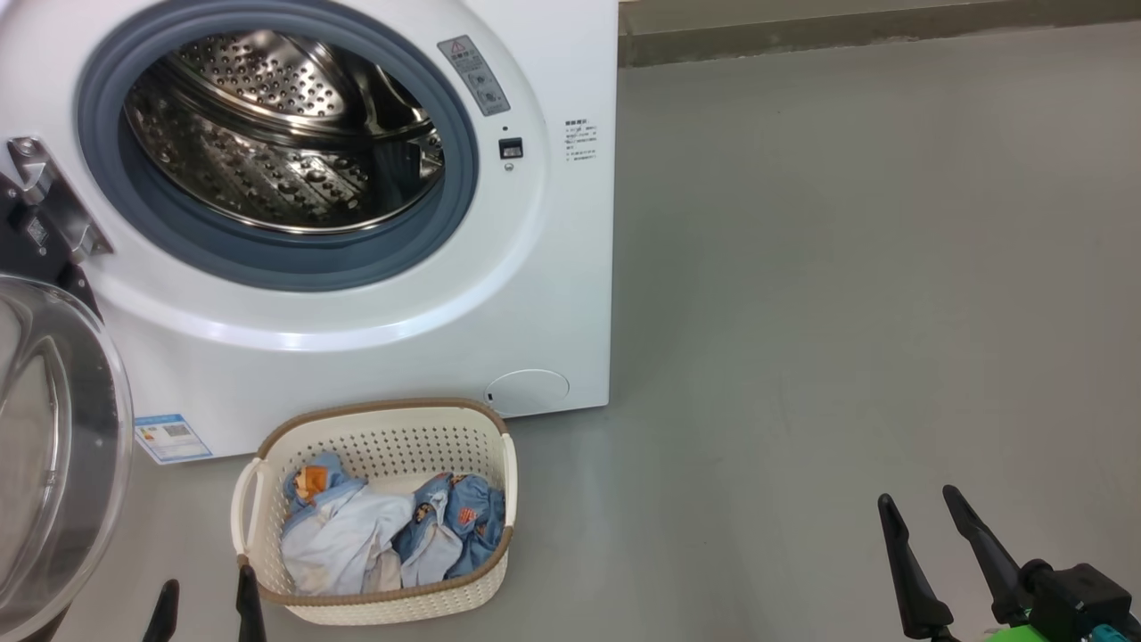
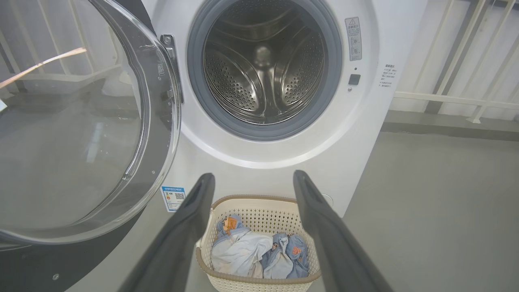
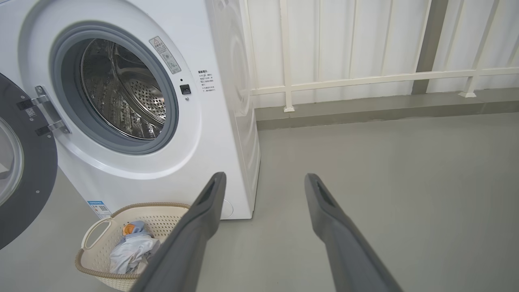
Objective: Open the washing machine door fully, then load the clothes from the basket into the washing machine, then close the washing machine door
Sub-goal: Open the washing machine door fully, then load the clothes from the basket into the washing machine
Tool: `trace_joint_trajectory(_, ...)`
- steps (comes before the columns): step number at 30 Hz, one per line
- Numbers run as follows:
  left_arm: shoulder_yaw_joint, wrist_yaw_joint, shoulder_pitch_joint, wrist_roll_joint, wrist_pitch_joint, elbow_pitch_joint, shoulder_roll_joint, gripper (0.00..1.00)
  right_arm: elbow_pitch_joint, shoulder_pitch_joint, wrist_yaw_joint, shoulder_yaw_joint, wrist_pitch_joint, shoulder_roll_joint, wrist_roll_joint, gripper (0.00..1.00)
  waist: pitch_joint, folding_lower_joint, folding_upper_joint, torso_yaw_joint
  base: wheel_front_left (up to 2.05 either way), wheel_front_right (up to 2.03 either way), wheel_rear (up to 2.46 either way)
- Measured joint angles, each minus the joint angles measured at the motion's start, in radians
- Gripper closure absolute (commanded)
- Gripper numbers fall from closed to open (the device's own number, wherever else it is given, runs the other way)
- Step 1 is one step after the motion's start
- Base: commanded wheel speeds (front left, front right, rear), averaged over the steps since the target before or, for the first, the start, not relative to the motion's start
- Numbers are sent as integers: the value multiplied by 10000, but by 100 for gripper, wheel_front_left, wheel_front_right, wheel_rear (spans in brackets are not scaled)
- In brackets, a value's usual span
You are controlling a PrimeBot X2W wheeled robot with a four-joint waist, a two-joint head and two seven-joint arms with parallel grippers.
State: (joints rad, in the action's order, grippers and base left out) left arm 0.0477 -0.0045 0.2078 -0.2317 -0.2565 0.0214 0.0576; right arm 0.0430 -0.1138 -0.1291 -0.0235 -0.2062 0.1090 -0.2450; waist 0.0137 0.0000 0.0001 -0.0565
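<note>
The white washing machine [image 1: 553, 294] stands with its steel drum [image 1: 267, 134] bare. Its door [image 1: 98, 428] is swung wide to the left, the clear bowl facing me; in the left wrist view the door [image 2: 160, 121] hangs on its hinge. On the floor in front sits the cream basket [image 1: 374, 412] holding blue and pale clothes [image 1: 374, 535]. My left gripper [image 1: 207, 606] is open just left of the basket's near corner; in its own view, the left gripper [image 2: 253, 178] frames the basket [image 2: 259, 199] and clothes [image 2: 243, 251]. My right gripper [image 1: 918, 501] is open over bare floor, far right.
Grey floor [image 1: 847, 267] stretches right of the machine. A white railing [image 3: 365, 77] and a low kerb [image 3: 365, 109] run behind. A blue sticker [image 1: 172, 437] sits low on the machine's front. In the right wrist view the basket [image 3: 91, 235] lies lower left.
</note>
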Motion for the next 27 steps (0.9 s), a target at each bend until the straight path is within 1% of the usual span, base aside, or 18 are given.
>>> trace_joint_trajectory(10, 222, -13, 192, 33, 0, -136, -31, 0, -46, -86, 0, -96, -69, -98, 61, 0, -27, 0, 0, 113, 0, 0, 0)
trace_joint_trajectory(27, 255, -59, 190, 100, 0, -134, -35, 0, 255, -74, 0, -104, -169, -140, 61, 0, -136, 0, 0, 294, 0, 0, 0)
